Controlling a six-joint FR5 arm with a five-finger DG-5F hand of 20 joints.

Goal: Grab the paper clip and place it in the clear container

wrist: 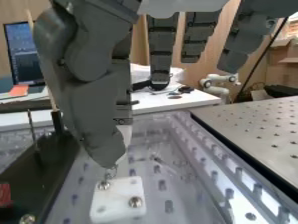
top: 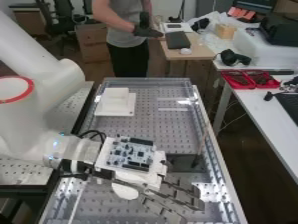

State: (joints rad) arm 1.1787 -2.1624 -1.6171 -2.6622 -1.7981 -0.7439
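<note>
robot hand [top: 176, 198], fingers extended, near white block [wrist: 118, 201]

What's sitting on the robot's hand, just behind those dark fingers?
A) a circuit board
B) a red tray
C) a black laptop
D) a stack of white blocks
A: a flat circuit board, dotted with small parts and dark connector strips, lies on top of the white housing at the base of the hand.

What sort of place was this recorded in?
Probably a robotics lab or workshop: a white robot arm carries a dark grey, many-fingered hand, a bare circuit board sits just behind that hand, and the bench below has a perforated surface.
</note>
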